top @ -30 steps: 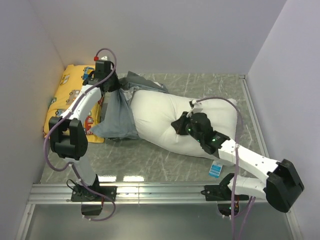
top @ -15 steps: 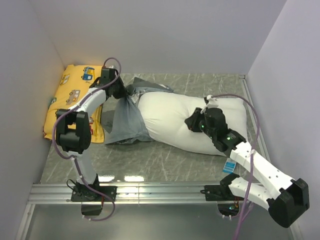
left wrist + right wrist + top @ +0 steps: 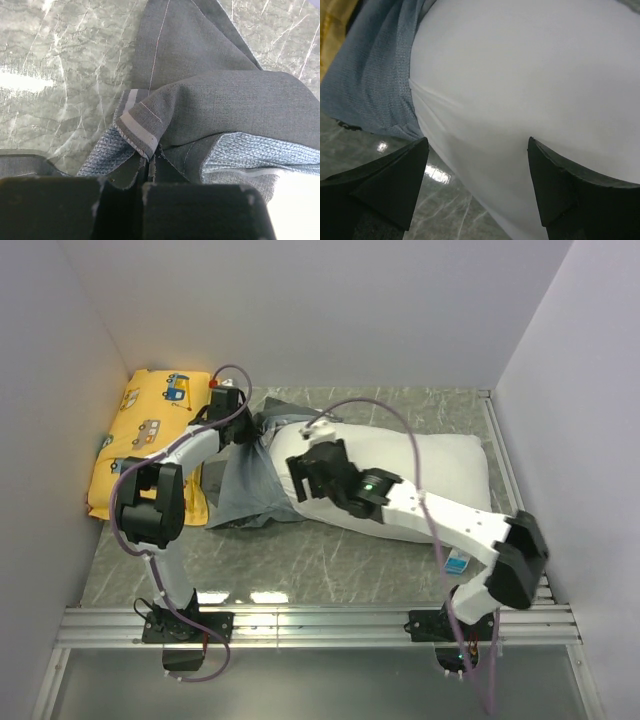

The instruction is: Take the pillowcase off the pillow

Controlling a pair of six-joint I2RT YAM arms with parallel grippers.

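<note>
The white pillow (image 3: 410,475) lies across the marble table, its left end still inside the dark grey pillowcase (image 3: 245,490). My left gripper (image 3: 248,428) is shut on the pillowcase's hem, which shows pinched between the jaws (image 3: 150,161) in the left wrist view, with striped grey cloth (image 3: 225,100) bunched beyond. My right gripper (image 3: 300,478) hovers open over the pillow's left part, next to the pillowcase edge. In the right wrist view its jaws (image 3: 477,142) stand wide with nothing between them, the bare pillow (image 3: 530,65) just ahead and the pillowcase's blue-grey inside (image 3: 375,85) at left.
A yellow cartoon-car cushion (image 3: 150,430) leans in the back-left corner against the wall, partly under the pillowcase. A small blue card (image 3: 458,562) lies near the right arm's base. Walls close in the table on the left, back and right.
My right gripper let go of the pillow's middle, opened wide and swung left to the pillow's end by the pillowcase. The left gripper kept its hold and shifted slightly right.
</note>
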